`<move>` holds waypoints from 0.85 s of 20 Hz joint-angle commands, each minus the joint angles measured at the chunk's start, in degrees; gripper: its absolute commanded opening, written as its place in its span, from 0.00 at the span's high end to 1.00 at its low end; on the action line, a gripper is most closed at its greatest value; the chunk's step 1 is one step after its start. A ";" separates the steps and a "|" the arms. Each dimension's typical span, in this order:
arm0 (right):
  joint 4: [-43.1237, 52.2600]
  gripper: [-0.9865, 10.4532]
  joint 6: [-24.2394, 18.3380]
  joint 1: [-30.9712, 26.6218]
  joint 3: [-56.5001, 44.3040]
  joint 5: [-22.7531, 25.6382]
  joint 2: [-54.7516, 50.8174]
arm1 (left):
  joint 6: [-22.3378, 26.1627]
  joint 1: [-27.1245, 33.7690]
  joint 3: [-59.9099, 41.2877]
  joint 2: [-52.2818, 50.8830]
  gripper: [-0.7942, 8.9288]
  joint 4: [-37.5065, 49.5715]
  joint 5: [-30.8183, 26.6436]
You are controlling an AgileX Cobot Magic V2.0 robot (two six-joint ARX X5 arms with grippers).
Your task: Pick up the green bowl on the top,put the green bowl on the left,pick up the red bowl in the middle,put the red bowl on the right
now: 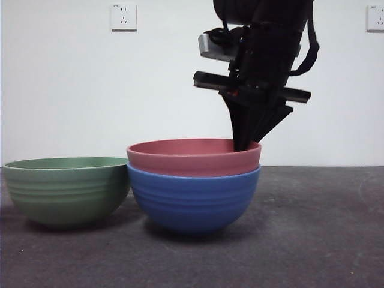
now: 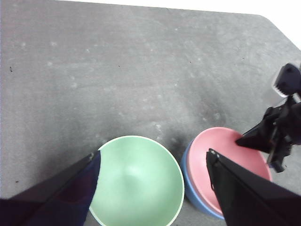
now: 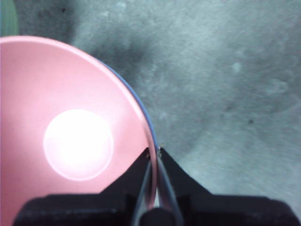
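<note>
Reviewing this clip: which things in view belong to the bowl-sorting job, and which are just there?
Job:
green bowl, set down alone
red bowl, nested in the blue one
right gripper, shut on the red bowl's rim
left gripper, open above
blue bowl

Bystanders:
wall sockets

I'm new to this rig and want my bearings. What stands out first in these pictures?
The right gripper comes down from above, shut on the rim of the red bowl, which sits nested in the blue bowl mid-table. Beside that stack the green bowl stands alone, with the left gripper open above it.
</note>
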 commanded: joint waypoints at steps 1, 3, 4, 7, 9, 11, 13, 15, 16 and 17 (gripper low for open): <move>0.52 0.92 -0.11 0.02 0.15 -0.22 -2.16 | -0.37 0.02 -0.15 -0.11 0.53 0.13 -0.07; 0.57 0.92 -0.11 -0.02 0.15 -0.31 -3.80 | -0.39 0.02 -0.17 -0.11 0.53 0.13 -0.04; 0.57 0.92 -0.11 -0.02 0.15 -0.33 -4.57 | -0.37 0.02 -0.17 -0.11 0.53 0.13 -0.07; 0.55 0.92 -0.09 -0.02 0.15 -0.55 -6.14 | -0.39 0.02 -0.17 -0.11 0.53 0.09 -0.04; 0.63 0.92 -0.07 -0.09 0.15 -0.46 -7.85 | -0.37 0.02 -0.17 -0.11 0.53 0.02 -0.02; 0.26 0.92 -0.02 -0.70 0.15 -0.44 -10.62 | -0.37 0.02 -0.17 -0.11 0.53 -0.09 -0.04; -1.90 0.92 0.11 -2.03 0.15 -0.20 -14.49 | -0.37 0.02 -0.17 -0.11 0.53 -0.07 -0.04; -6.45 0.92 0.02 -4.59 0.13 0.15 -18.69 | -0.37 0.02 -0.17 -0.11 0.53 -0.07 -0.04; -9.25 0.92 -0.02 -6.03 0.13 1.60 -20.68 | -0.37 0.02 -0.17 -0.11 0.53 -0.04 -0.04; -12.15 0.92 -0.07 -7.63 0.11 3.98 -22.51 | -0.37 0.02 -0.15 -0.11 0.53 -0.07 -0.04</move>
